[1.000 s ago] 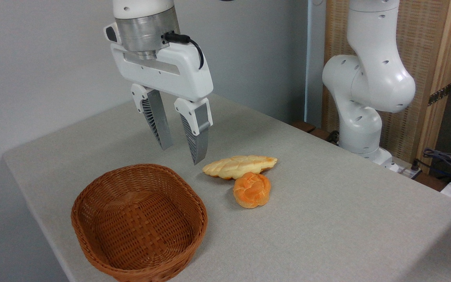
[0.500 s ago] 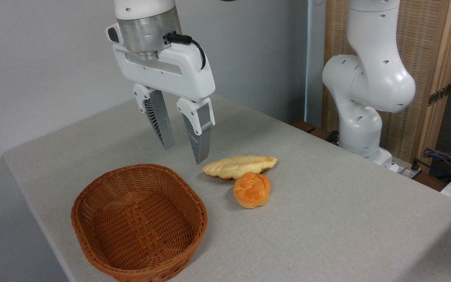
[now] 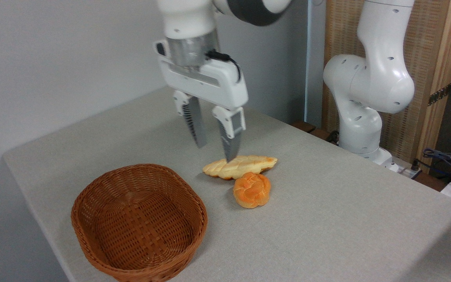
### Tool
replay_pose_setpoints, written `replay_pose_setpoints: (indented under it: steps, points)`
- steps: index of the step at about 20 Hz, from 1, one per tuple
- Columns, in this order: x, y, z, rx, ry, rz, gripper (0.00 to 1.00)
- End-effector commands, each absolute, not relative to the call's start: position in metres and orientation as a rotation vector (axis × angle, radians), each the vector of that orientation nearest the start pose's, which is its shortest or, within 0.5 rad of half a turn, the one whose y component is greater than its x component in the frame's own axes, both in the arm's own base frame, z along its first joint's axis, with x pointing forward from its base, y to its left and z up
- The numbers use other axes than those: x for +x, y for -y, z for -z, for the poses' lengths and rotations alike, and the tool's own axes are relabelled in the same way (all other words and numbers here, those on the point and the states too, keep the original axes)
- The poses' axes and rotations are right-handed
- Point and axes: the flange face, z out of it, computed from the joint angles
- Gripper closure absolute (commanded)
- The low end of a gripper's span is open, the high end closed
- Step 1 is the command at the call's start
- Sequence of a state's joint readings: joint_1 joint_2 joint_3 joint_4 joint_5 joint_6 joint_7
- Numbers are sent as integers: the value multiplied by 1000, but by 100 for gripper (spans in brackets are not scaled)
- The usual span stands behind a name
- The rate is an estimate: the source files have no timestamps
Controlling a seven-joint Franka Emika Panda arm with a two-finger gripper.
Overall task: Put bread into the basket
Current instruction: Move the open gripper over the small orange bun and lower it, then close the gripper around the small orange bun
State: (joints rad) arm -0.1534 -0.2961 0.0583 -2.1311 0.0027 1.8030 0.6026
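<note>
Here, bread (image 3: 251,190) — round, orange-golden, knotted, on table (image 3: 327,219).

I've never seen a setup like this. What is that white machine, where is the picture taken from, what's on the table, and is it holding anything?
The white machine is a robot arm, bolted at the table's far right edge. It reaches over and ends in a gripper, a two-fingered claw. The picture comes from one fixed camera looking down at the table from the front. On the table lie a brown wicker basket with nothing in it, a round orange bun, and a longer pale braided loaf touching the bun from behind. The gripper holds nothing: its fingers are apart, hanging just above the loaf's left end. The job is to get bread into the basket, and that is not yet done.
</note>
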Motion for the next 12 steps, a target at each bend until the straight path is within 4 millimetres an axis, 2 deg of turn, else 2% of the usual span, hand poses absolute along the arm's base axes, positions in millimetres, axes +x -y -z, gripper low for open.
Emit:
replay_pose_setpoints:
  steps: [1,4,6,7,10,12]
  points:
    - [412,37,-492,-2963,-1127,-55,0]
    - [399,40,-470,-2933,-1236,-121,0]
    - [398,37,-469,-2936,-1231,-126,0]
    - [398,33,-469,-2942,-1220,-123,0]
    - [400,3,-459,-2934,-1170,-133,0]
    - [404,-1,-453,-2933,-1158,-74,0]
